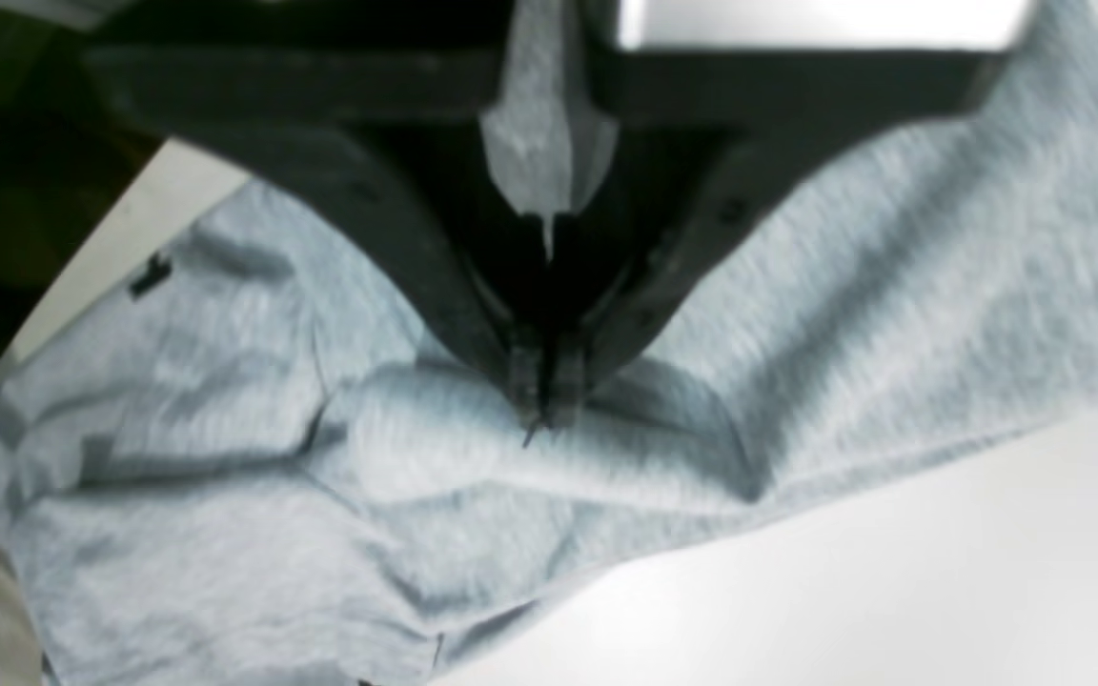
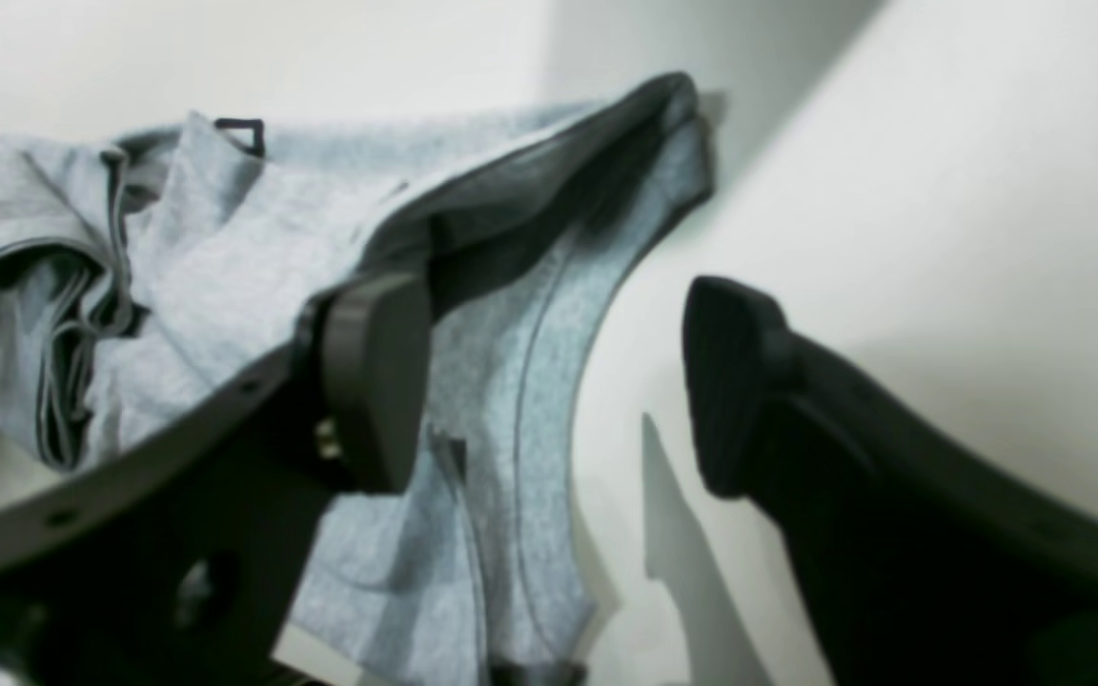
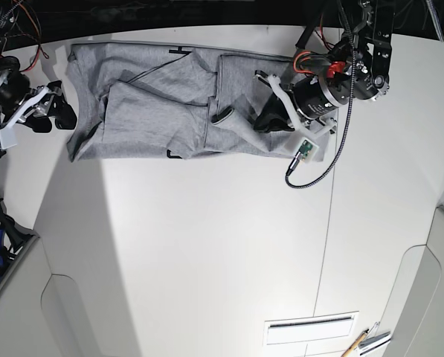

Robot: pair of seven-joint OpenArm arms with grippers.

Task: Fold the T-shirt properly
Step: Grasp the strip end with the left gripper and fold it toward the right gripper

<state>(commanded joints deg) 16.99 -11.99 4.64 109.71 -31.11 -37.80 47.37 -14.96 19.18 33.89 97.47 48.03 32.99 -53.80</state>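
- Shirt (image 3: 151, 119) lies across the upper left and centre, long axis left-to-right.
- Our left claw (image 3: 262, 123), clenched, seems to pinch its right-hand part.
- Our right claw (image 3: 64, 115), spread and empty, is nearer its left end.

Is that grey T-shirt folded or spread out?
Partly folded, rumpled: the T-shirt has layers doubled over, with loose wrinkles and uneven edges.

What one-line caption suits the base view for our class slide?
The left gripper pinches the grey T-shirt while the right gripper hangs open beside it.
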